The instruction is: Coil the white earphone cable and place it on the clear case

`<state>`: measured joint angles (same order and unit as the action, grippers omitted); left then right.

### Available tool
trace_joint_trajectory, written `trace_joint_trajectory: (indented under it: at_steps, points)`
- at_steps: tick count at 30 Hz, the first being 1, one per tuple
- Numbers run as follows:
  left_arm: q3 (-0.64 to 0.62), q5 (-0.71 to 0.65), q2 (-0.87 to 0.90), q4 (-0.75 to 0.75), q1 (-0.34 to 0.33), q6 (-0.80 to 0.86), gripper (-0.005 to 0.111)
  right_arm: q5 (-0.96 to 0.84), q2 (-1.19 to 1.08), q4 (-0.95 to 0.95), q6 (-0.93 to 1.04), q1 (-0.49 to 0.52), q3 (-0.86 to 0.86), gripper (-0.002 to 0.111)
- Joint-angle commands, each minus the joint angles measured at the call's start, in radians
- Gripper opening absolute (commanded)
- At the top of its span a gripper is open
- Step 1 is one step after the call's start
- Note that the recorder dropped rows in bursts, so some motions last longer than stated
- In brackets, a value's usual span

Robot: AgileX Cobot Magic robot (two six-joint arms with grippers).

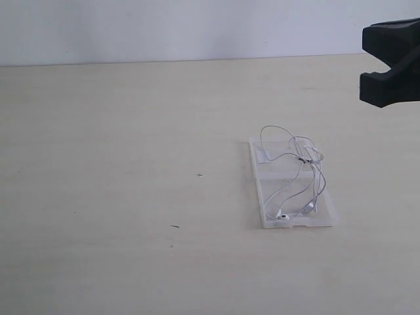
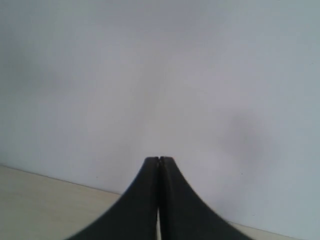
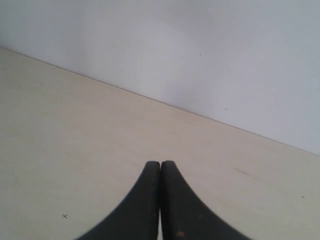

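White, hair-thin earphone cable (image 1: 298, 172) lies in loose, springy loops on the flat, transparent plastic case (image 1: 257, 190), right of the middle of the pale wooden table (image 1: 118, 164). Its two small earbuds (image 1: 283, 215) rest at the case's end nearer the exterior camera. I judge the job close to done, though the coil looks slack. My right tool (image 3: 160, 166) hangs high and well apart from it, jaws pressed together on nothing. My left tool (image 2: 159, 161) is likewise closed and empty, facing the wall. The cord looks feather-light, limp and apt to spring open or snag. If I tidy it, I would pinch several strands mid-loop, gently, since the light case could slide.
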<state>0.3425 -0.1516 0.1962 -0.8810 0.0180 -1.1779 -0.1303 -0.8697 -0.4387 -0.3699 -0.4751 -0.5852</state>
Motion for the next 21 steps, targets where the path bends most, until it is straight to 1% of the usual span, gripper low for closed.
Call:
trace_joint_trajectory:
  at_steps: [1, 3, 4, 5, 6, 8, 11, 21]
  points:
    - [-0.004, 0.013, -0.004, 0.072, -0.001, 0.057, 0.0, 0.003, 0.009, 0.003, 0.001, -0.001, 0.001, 0.001]
    - [-0.004, 0.007, -0.011, 0.309, -0.001, 0.326, 0.0, 0.003, 0.009, 0.003, 0.001, -0.001, 0.001, 0.001]
    - [-0.004, 0.007, -0.011, 0.406, -0.001, 0.409, 0.0, 0.003, 0.009, 0.003, 0.001, -0.001, 0.001, 0.001]
    - [-0.004, 0.009, -0.011, 0.598, -0.001, 0.623, 0.0, 0.003, 0.009, 0.003, 0.001, -0.001, 0.001, 0.001]
    - [-0.004, 0.004, -0.012, 0.741, -0.001, 0.813, 0.0, 0.003, 0.009, 0.003, 0.001, -0.001, 0.001, 0.001]
    - [-0.004, -0.02, -0.021, 0.898, -0.001, 0.986, 0.0, 0.003, 0.009, 0.003, 0.001, -0.001, 0.001, 0.001]
    - [-0.012, -0.058, -0.038, 0.97, -0.001, 1.065, 0.0, 0.003, 0.009, 0.003, 0.001, -0.001, 0.001, 0.001]
    - [-0.21, -0.063, -0.183, 0.972, -0.001, 1.067, 0.0, 0.005, 0.009, 0.003, 0.001, -0.001, 0.001, 0.001]
